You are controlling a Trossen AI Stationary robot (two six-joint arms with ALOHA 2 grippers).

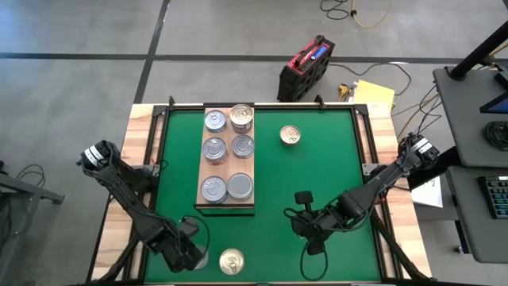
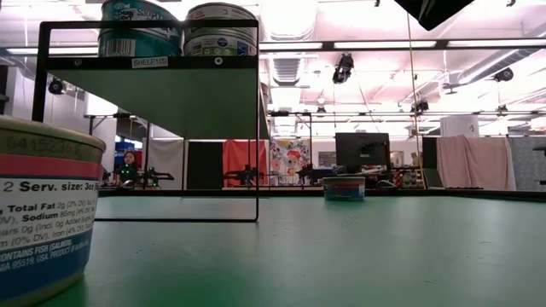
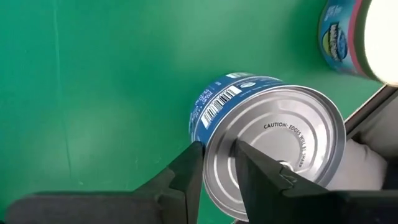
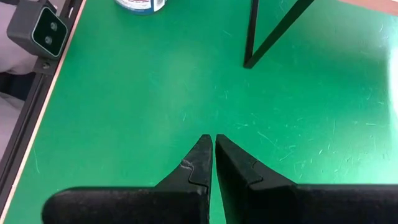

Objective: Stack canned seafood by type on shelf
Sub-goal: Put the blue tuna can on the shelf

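The shelf (image 1: 208, 171) is a light wooden board raised on black legs, with several tins of canned seafood on top. At the mat's near left, my left gripper (image 3: 217, 171) is closing on a blue-labelled, silver-lidded can (image 3: 273, 137). A gold-lidded can (image 1: 232, 260) stands beside it on the mat, and fills the low view's left (image 2: 43, 213). Another can (image 1: 291, 136) stands alone on the far right of the mat. My right gripper (image 4: 212, 142) hangs shut above bare mat, right of the shelf, touching nothing. My left gripper has the can's rim (image 3: 214, 158) between its two fingers but does not pinch it yet, one finger by the outer wall and the other over the lid. The fingers come steeply from above. Whether the can's base is still on the mat, I cannot tell.
A black shelf leg (image 4: 255, 37) stands ahead of my right gripper. The green mat (image 1: 317, 175) is bare between the shelf and the right arm. A black rail (image 1: 262, 104) edges the table's far side.
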